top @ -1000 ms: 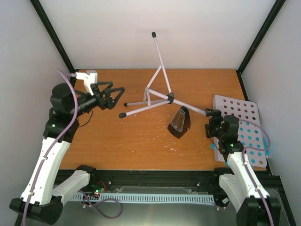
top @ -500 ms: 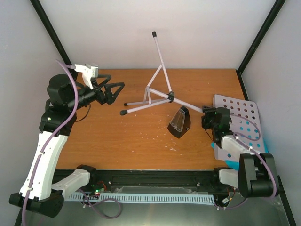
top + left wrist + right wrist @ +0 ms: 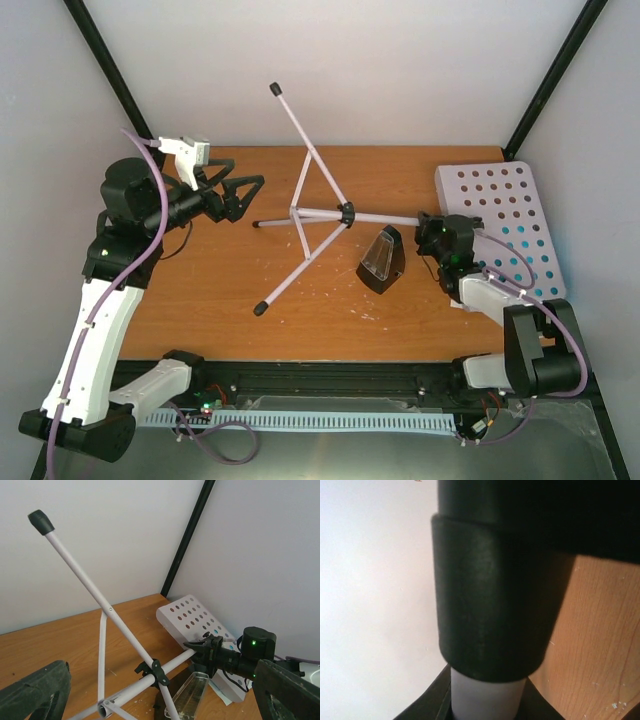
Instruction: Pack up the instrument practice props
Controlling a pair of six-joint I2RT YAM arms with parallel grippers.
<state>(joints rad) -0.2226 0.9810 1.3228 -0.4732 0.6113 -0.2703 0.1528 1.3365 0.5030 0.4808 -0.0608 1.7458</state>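
On the wooden table [image 3: 200,300] seen from overhead, the music stand [image 3: 385,217] lies on its side with its shaft running left to right. The right gripper [image 3: 428,226] has its jaws drawn in narrow around the shaft's right end. The stand's perforated grey desk is tilted up just beyond that gripper, at the table's right edge. The metronome [image 3: 382,258] stands just in front of the shaft, near the right arm. The stand's three legs spread from a hub [image 3: 346,212] toward the left arm, and one foot [image 3: 258,223] stops just short of the left gripper [image 3: 252,197], which hangs wide open and holds nothing. From the left wrist, the same shaft runs away to the right into the far gripper, between that camera's own widely parted fingers [image 3: 35,692]. One raised leg [image 3: 80,570] slants up against the back wall. From the right wrist, a black collar [image 3: 490,595] over a white tube [image 3: 487,695] fills the picture, too close to tell where the pads sit. Judged from this, the coming move turns on that left-to-right axis. The right arm has the shaft end, and the open left gripper is the nearer one to the legs that folding would bring in.
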